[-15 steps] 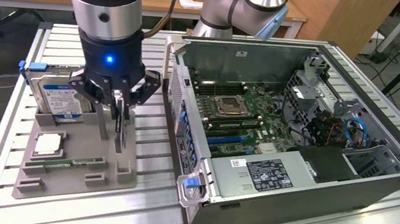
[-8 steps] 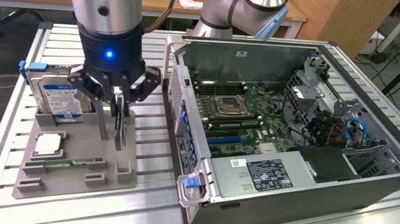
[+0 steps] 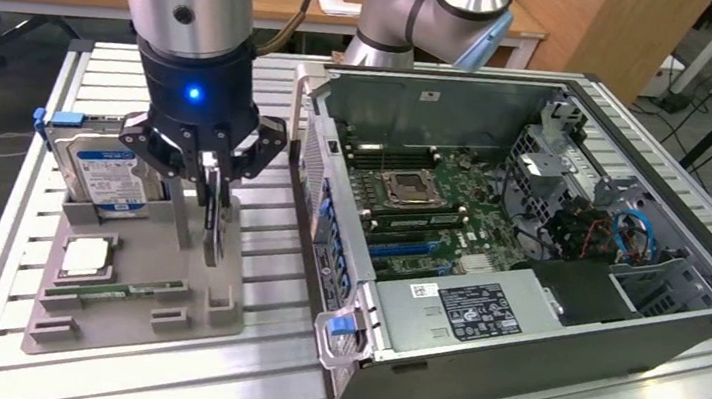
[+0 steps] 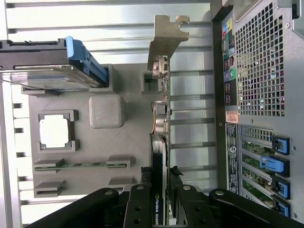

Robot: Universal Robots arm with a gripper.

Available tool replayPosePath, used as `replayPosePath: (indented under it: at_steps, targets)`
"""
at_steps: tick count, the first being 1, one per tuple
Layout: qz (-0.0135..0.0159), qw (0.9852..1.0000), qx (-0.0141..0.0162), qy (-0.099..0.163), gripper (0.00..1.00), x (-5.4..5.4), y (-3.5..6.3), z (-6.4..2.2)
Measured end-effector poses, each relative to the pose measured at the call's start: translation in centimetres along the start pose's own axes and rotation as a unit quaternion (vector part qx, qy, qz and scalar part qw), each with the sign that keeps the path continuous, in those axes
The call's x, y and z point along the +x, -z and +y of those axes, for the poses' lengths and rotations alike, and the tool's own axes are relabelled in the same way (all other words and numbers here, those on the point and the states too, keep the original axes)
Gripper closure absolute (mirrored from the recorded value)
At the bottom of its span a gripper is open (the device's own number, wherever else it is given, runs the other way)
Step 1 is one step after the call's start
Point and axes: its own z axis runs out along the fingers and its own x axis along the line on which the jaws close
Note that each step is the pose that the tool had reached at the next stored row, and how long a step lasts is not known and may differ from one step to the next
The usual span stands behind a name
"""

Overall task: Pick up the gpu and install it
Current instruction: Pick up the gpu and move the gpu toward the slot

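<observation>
The gpu [image 3: 212, 215] is a thin dark card hanging upright, edge-on, over the grey parts holder [image 3: 172, 284]. My gripper [image 3: 208, 165] is shut on its upper part. In the wrist view the gpu [image 4: 161, 118] runs away from my gripper [image 4: 161, 211], with its silvery bracket at the far end. My black fingers [image 4: 138, 204] clamp both faces. Its lower edge is close to the holder; I cannot tell whether they touch. The open computer case [image 3: 528, 229] lies at the exterior view's right, with the green motherboard [image 3: 424, 197] exposed.
The holder also carries a silver hard drive [image 3: 109, 171] with a blue label, a square processor chip [image 3: 84, 256] and a green memory stick [image 3: 117, 290]. The case's perforated rear wall [image 4: 259, 71] stands close beside the card. Everything rests on a slatted metal table [image 3: 258, 349].
</observation>
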Motion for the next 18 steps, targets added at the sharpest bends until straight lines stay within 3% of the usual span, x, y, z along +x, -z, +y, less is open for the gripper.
replayPosePath:
  at_steps: [18]
  targets:
    - [0.0, 1.0, 0.0, 0.0, 0.74, 0.0, 1.0, 0.05]
